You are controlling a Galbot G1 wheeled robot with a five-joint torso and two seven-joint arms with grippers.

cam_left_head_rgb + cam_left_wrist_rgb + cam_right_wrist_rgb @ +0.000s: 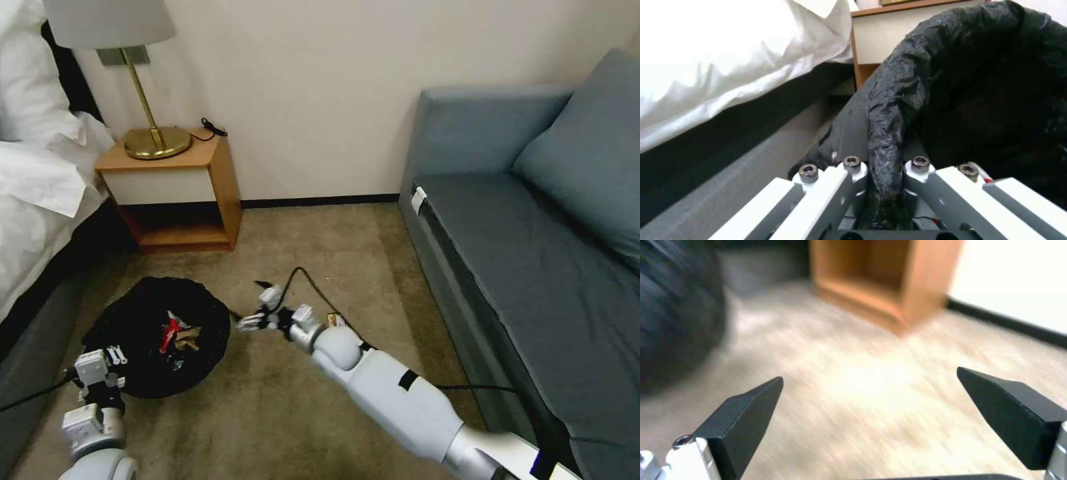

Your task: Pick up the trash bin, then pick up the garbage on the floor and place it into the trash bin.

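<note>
From my head camera, the trash bin (160,337) sits on the tan carpet (300,253) between the bed (33,193) on my left and the open floor, its crinkly black bag spread wide around the rim. Inside it I can see a red snack packet (169,333) and a crumpled brown paper (189,337) lying close together. My left gripper (115,355) is at the bin's near-left rim, and my right gripper (257,308) hangs over the carpet just beside the bin's right edge, its arm stretching back toward the grey sofa (533,220). Behind my right wrist a small yellowish wrapper (335,321) lies on the carpet, mostly hidden by the arm. A wooden nightstand (180,190) with a brass lamp (150,100) stands against the wall beyond the bin. From my left wrist, my left gripper (885,186) is clamped on a fold of the bin's (987,93) bagged rim, the black plastic pinched between my fingers (849,186). From my right wrist, my right gripper (869,413) is spread wide with nothing between its dark fingertips (746,413), above bare carpet (871,373), with the bin (675,313) off to one side and the nightstand (889,280) ahead.
</note>
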